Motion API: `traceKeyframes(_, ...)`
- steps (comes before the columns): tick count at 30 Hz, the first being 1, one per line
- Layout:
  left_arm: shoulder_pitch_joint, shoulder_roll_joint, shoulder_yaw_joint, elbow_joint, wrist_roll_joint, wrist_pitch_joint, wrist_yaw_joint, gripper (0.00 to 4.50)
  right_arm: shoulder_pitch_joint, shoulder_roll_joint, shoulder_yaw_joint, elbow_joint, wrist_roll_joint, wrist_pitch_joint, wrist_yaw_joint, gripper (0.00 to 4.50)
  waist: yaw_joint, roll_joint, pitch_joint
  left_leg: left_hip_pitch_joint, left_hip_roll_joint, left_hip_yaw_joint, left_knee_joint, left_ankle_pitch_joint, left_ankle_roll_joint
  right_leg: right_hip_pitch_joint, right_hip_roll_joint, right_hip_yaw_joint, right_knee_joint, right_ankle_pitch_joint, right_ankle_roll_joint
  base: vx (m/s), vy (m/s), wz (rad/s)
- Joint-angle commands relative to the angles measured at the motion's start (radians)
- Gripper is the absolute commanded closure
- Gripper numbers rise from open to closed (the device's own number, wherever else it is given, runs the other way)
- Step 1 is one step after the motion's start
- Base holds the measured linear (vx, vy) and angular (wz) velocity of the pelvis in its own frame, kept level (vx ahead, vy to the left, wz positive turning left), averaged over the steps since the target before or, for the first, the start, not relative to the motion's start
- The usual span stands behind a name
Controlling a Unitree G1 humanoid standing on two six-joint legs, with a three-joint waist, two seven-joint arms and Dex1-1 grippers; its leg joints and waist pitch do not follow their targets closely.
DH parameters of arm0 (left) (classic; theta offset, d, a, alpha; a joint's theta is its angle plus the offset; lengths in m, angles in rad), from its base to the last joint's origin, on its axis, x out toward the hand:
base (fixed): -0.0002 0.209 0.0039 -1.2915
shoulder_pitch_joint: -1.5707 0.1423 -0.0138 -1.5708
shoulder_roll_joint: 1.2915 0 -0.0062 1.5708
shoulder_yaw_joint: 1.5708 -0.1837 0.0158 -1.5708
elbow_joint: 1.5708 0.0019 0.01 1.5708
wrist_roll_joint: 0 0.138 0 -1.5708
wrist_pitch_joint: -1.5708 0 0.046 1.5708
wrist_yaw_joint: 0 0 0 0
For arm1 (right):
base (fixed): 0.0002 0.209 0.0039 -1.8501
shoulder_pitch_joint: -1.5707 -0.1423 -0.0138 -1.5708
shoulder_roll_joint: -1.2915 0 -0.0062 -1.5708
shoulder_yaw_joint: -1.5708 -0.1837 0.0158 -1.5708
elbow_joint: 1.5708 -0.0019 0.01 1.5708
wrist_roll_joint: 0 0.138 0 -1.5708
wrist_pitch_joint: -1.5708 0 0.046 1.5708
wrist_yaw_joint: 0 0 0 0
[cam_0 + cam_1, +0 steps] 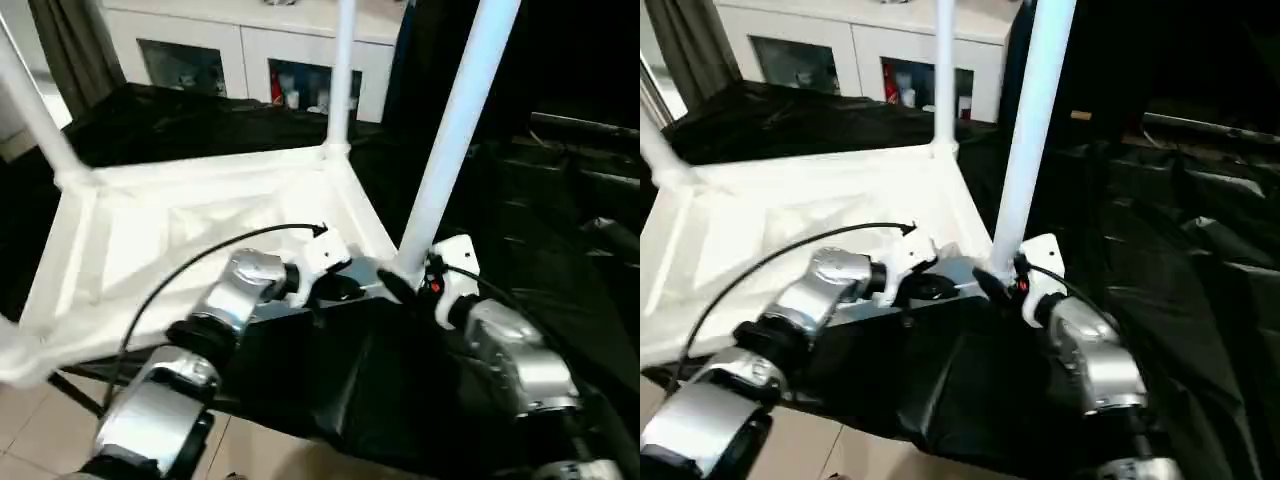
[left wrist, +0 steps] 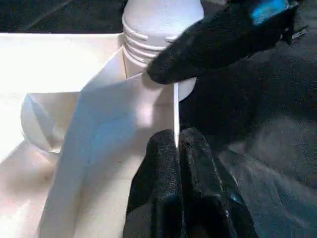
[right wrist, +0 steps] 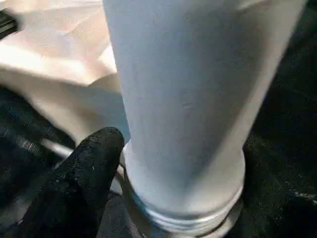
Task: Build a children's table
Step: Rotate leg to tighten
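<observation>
Inverted table top (image 1: 200, 235) lies rib-side up on the black-draped counter (image 1: 560, 270), filling the 9-to-12 o'clock part of the scene; legs stand in its corner sockets. Left gripper (image 2: 179, 148), fingers pressed together, pinches the thin rim wall at the near corner. At 3 o'clock of it, the nearest leg (image 1: 455, 130) rises from its threaded socket (image 2: 148, 37); right gripper (image 1: 400, 285) sits at the leg's base, and whether it clasps the tube cannot be told. Judged light, stiff, smooth-skinned plastic: slippery, best held low by the collar. The top's ribbed cells hold some crumpled, pale plastic.
</observation>
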Motion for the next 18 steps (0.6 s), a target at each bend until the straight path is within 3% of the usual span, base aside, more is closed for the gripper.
traceKeyframes(1, 0.024, -0.006, -0.045, -0.004, -0.008, -0.009, -0.088, 4.50, -0.004, -0.011, 0.064, -0.006, 0.026, -0.002, 0.117, 0.89, 0.008, -0.012, -0.041, -0.003, 0.053, -0.023, -0.057, -0.177, 0.095, 0.035, -0.061, 0.040, -0.070, -0.098, -0.231, 0.000, 0.000, 0.00)
traceKeyframes(2, 0.025, 0.001, -0.046, -0.008, -0.012, -0.013, -0.105, 4.50, -0.004, -0.021, 0.064, -0.010, 0.030, -0.004, 0.136, 0.89, 0.008, -0.012, -0.041, -0.003, 0.053, -0.023, -0.057, -0.177, 0.095, 0.035, -0.061, 0.040, -0.070, -0.098, -0.231, 0.000, 0.000, 0.00)
traceKeyframes(5, 0.036, 0.045, -0.056, -0.037, -0.034, -0.022, -0.202, 4.50, 0.001, -0.086, 0.075, -0.034, 0.056, -0.019, 0.260, 0.89, 0.012, 0.008, -0.047, 0.000, 0.053, -0.022, -0.050, -0.127, 0.117, 0.041, -0.057, 0.038, -0.053, 0.054, -0.285, 0.000, 0.000, 0.00)
traceKeyframes(6, 0.038, 0.057, -0.060, -0.045, -0.040, -0.016, -0.231, 4.50, 0.004, -0.103, 0.079, -0.040, 0.061, -0.023, 0.291, 0.89, 0.012, 0.003, -0.046, 0.002, 0.053, -0.020, -0.050, -0.132, 0.122, 0.040, -0.055, 0.037, -0.054, 0.066, -0.291, 0.000, 0.000, 0.00)
traceKeyframes(7, 0.043, 0.071, -0.066, -0.057, -0.046, -0.004, -0.269, 4.50, 0.007, -0.122, 0.084, -0.049, 0.070, -0.025, 0.330, 0.89, 0.013, 0.009, -0.046, 0.000, 0.054, -0.020, -0.049, -0.131, 0.128, 0.044, -0.056, 0.037, -0.051, 0.091, -0.303, 0.000, 0.000, 0.00)
traceKeyframes(8, 0.047, 0.082, -0.070, -0.069, -0.054, 0.006, -0.304, 4.50, 0.010, -0.137, 0.087, -0.059, 0.078, -0.025, 0.361, 0.89, 0.016, 0.007, -0.046, -0.001, 0.054, -0.019, -0.047, -0.125, 0.129, 0.046, -0.056, 0.036, -0.048, 0.102, -0.307, 0.000, 0.000, 0.00)
traceKeyframes(9, 0.051, 0.089, -0.073, -0.078, -0.061, 0.013, -0.332, 4.50, 0.013, -0.147, 0.090, -0.068, 0.084, -0.024, 0.383, 0.89, 0.019, 0.017, -0.046, 0.001, 0.056, -0.016, -0.046, -0.122, 0.129, 0.045, -0.054, 0.035, -0.048, 0.120, -0.317, 0.000, 0.000, 0.00)
traceKeyframes(10, 0.051, 0.089, -0.073, -0.078, -0.061, 0.013, -0.332, 4.50, 0.013, -0.147, 0.090, -0.068, 0.084, -0.024, 0.383, 0.89, 0.024, 0.016, -0.047, 0.001, 0.057, -0.016, -0.045, -0.119, 0.128, 0.046, -0.055, 0.033, -0.044, 0.127, -0.326, 0.000, 0.000, 0.00)
traceKeyframes(11, 0.051, 0.090, -0.074, -0.079, -0.062, 0.014, -0.335, 4.50, 0.014, -0.148, 0.091, -0.070, 0.084, -0.024, 0.386, 0.89, 0.027, 0.024, -0.046, 0.001, 0.057, -0.017, -0.046, -0.127, 0.124, 0.045, -0.057, 0.033, -0.044, 0.114, -0.329, 0.000, 0.000, 0.00)
traceKeyframes(15, 0.049, 0.097, -0.070, -0.066, -0.051, -0.005, -0.336, 4.50, 0.033, -0.171, 0.103, -0.083, 0.081, -0.031, 0.419, 0.89, 0.029, 0.018, -0.041, 0.003, 0.058, -0.016, -0.049, -0.177, 0.100, 0.044, -0.058, 0.034, -0.054, 0.005, -0.316, 0.000, 0.000, 0.00)
traceKeyframes(17, 0.044, 0.098, -0.065, -0.056, -0.051, -0.007, -0.318, 4.50, 0.038, -0.166, 0.103, -0.078, 0.080, -0.031, 0.412, 0.89, 0.029, 0.020, -0.040, 0.003, 0.057, -0.017, -0.050, -0.177, 0.090, 0.043, -0.058, 0.036, -0.057, -0.029, -0.304, 0.000, 0.000, 0.00)
traceKeyframes(18, 0.040, 0.099, -0.062, -0.052, -0.051, -0.008, -0.310, 4.50, 0.038, -0.162, 0.104, -0.080, 0.083, -0.026, 0.411, 1.14, 0.029, 0.023, -0.041, 0.003, 0.057, -0.017, -0.050, -0.175, 0.087, 0.043, -0.058, 0.036, -0.056, -0.027, -0.303, 0.000, 0.000, 0.00)
